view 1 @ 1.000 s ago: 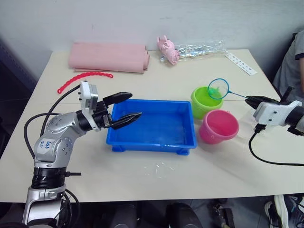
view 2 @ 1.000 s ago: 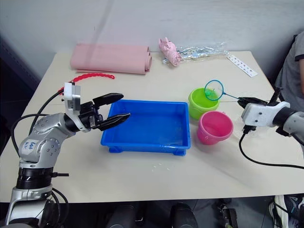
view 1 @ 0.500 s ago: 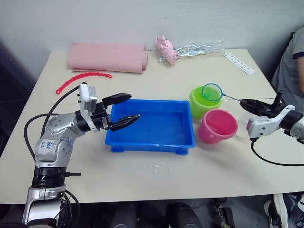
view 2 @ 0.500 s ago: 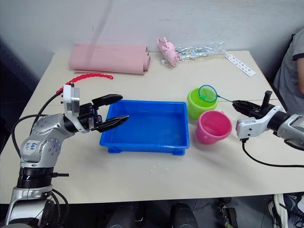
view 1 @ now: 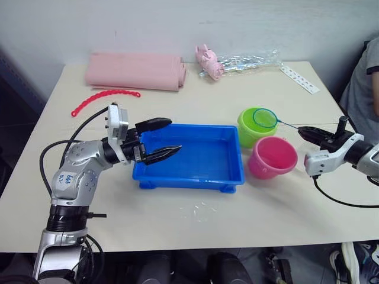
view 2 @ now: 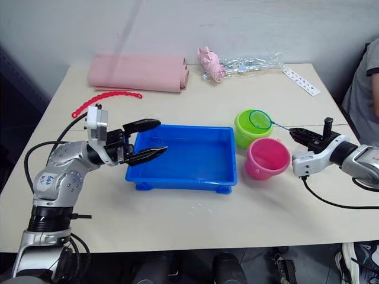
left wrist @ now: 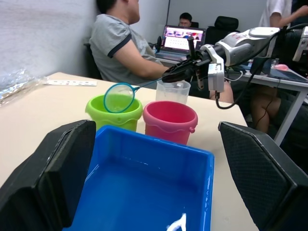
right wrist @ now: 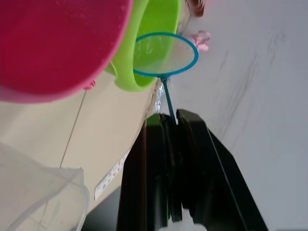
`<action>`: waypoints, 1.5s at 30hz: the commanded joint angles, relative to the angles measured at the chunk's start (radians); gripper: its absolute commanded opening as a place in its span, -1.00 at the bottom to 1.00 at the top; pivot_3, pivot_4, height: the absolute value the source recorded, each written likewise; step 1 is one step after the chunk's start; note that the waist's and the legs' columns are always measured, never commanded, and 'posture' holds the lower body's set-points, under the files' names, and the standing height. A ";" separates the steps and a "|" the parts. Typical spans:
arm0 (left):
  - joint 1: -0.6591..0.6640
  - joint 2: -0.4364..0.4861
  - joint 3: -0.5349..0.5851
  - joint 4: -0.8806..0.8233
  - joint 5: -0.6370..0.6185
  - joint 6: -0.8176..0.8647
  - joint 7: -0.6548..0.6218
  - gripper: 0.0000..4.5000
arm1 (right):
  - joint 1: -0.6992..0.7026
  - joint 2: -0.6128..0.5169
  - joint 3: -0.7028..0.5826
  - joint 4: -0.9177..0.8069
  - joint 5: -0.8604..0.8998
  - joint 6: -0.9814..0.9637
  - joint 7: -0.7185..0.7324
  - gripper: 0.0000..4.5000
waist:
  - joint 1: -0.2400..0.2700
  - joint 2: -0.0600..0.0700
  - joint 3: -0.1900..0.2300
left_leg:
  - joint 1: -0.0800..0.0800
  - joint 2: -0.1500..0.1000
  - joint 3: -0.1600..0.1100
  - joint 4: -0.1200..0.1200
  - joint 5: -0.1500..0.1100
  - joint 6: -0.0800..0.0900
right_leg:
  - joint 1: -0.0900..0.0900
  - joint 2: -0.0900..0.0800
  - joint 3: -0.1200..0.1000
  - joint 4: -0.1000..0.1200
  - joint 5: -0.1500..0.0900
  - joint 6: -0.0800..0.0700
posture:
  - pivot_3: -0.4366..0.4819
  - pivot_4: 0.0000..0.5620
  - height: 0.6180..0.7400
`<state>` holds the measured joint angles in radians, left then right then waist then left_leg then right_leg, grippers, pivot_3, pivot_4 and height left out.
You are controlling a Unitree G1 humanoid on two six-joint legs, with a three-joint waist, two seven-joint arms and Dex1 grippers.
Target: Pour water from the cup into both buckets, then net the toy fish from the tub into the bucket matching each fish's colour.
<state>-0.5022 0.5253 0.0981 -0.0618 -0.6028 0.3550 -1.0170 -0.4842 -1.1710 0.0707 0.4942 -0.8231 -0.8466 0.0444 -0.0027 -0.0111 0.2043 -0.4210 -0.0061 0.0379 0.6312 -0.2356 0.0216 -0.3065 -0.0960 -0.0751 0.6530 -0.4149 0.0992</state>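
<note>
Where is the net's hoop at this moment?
The net is held by the right gripper, with its hoop over the green bucket, just behind the pink bucket.

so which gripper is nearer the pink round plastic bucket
The right. The right gripper, shut on the blue-rimmed net's handle, sits just off the robot's-right side of the pink round plastic bucket. The left gripper is open over the blue tub's far end.

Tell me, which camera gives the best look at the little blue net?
The right wrist view: the net is close, its whole hoop over the green bucket and its handle pinched between the right gripper's fingers. The head views and left wrist view show it small, over that bucket.
</note>
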 commanded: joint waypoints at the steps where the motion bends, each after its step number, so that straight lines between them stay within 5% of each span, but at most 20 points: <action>1: -0.012 0.002 0.006 -0.003 0.005 -0.018 -0.006 0.98 | 0.019 -0.040 -0.038 -0.035 0.038 0.016 -0.024 -1.00 | -0.001 0.000 0.000 | 0.000 0.000 0.000 0.000 0.000 0.000 | 0.000 0.000 0.000 0.000 0.000 0.000 | -0.05 -0.47 1.00; 4: -0.007 0.008 0.010 0.000 0.006 -0.020 -0.013 0.98 | 0.053 -0.024 -0.069 -0.048 0.207 -0.014 0.027 -1.00 | -0.001 0.000 0.000 | 0.000 0.000 0.000 0.000 0.000 0.000 | 0.000 0.000 0.000 0.000 0.000 0.000 | -0.05 -0.47 1.00; 9: 0.025 0.076 0.085 0.018 -0.053 0.014 -0.075 0.98 | 0.071 0.032 -0.083 -0.156 0.822 0.100 0.390 -1.00 | -0.008 0.000 0.000 | 0.000 0.001 0.001 0.000 0.000 0.000 | 0.000 0.001 -0.001 0.000 0.000 0.000 | -0.05 -0.47 1.00; 14: 0.073 0.165 0.173 0.018 -0.106 0.048 -0.132 0.98 | 0.196 0.050 -0.106 -0.518 1.508 0.717 0.797 -1.00 | 0.001 0.000 0.000 | 0.000 0.001 -0.001 0.000 0.000 0.001 | 0.001 0.001 -0.001 0.000 0.000 0.000 | -0.05 -0.47 1.00; 18: 0.134 0.230 0.196 -0.012 -0.102 0.043 -0.191 0.98 | 0.216 0.057 -0.094 -0.725 1.706 1.020 0.883 -1.00 | 0.003 0.000 0.000 | 0.000 0.001 -0.002 0.001 -0.001 0.001 | 0.002 0.000 -0.001 -0.001 0.000 0.000 | -0.05 -0.47 1.00; 28: 0.461 0.361 0.317 -0.125 -0.103 -0.002 -0.344 0.98 | 0.255 0.253 0.125 -0.845 1.439 1.057 1.026 -1.00 | -0.003 0.000 0.000 | 0.000 0.001 -0.001 -0.002 -0.002 0.001 | 0.001 -0.001 0.000 -0.008 0.000 0.000 | -0.05 -0.47 1.00; 36: 0.631 0.328 0.310 -0.307 -0.107 -0.001 -0.303 0.98 | 0.270 0.502 0.313 -0.558 1.107 0.779 1.068 -1.00 | 0.001 -0.001 -0.001 | 0.000 0.001 -0.002 0.001 -0.001 0.001 | 0.002 -0.002 0.000 -0.007 0.000 -0.001 | -0.05 -0.47 1.00; 45: 0.604 0.373 0.305 -0.323 -0.151 0.081 -0.278 0.98 | 0.232 0.663 0.369 -0.283 0.938 0.546 1.065 -1.00 | -0.002 -0.001 -0.001 | 0.002 0.001 -0.001 -0.001 -0.001 0.000 | 0.001 0.000 0.000 -0.005 0.000 -0.001 | -0.05 -0.47 1.00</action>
<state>0.1176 0.8572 0.3815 -0.3783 -0.7024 0.3818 -1.2875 -0.2377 -0.5194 0.4248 0.1644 0.1660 -0.2381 1.0907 -0.0051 -0.0126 0.2035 -0.4192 -0.0054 0.0365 0.6307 -0.2364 0.0219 -0.3054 -0.0963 -0.0746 0.6477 -0.4144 0.0983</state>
